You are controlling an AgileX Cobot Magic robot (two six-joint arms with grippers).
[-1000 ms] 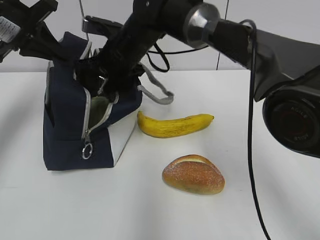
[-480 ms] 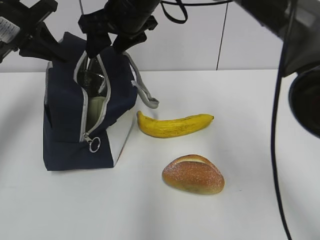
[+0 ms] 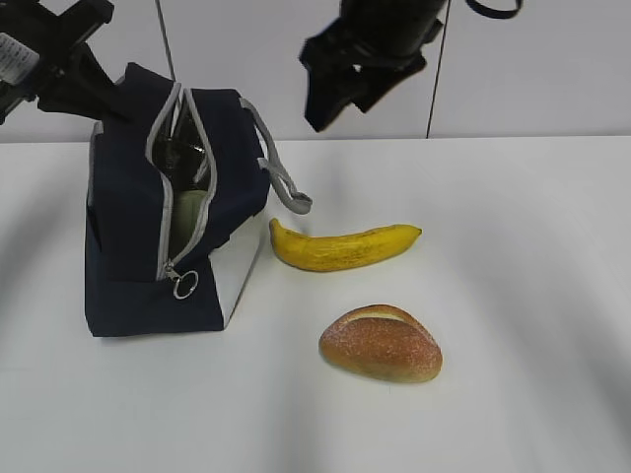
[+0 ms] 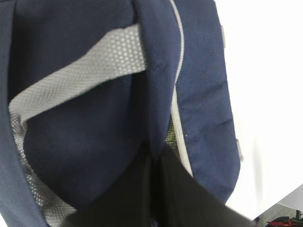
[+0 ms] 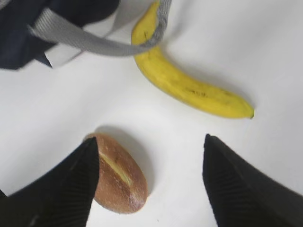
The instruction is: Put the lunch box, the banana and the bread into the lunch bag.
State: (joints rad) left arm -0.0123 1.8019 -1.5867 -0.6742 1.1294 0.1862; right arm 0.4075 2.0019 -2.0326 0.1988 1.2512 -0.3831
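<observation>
The navy lunch bag (image 3: 128, 256) stands at the left with its zipper open. The sage-green lunch box (image 3: 189, 212) shows inside the slit. My left gripper (image 3: 110, 106) is shut on the bag's upper back edge; in the left wrist view its jaws (image 4: 156, 153) pinch a fold of the navy fabric of the lunch bag (image 4: 94, 118). My right gripper (image 3: 342, 110) hangs open and empty in the air, right of the bag and above the banana (image 3: 345, 246). The bread (image 3: 381, 343) lies in front of the banana. In the right wrist view, the open right gripper (image 5: 150, 142) is over the bread (image 5: 120, 177) and banana (image 5: 189, 85).
A grey strap handle (image 3: 286, 187) droops off the bag's right side toward the banana's near tip; it crosses that tip in the right wrist view (image 5: 85, 40). The white table (image 3: 513, 296) stretches to the right, with a white wall behind.
My right gripper has come up out of the bag's opening and moved up and to the right, empty. The strap has dropped down the bag's side. The left gripper has held still.
</observation>
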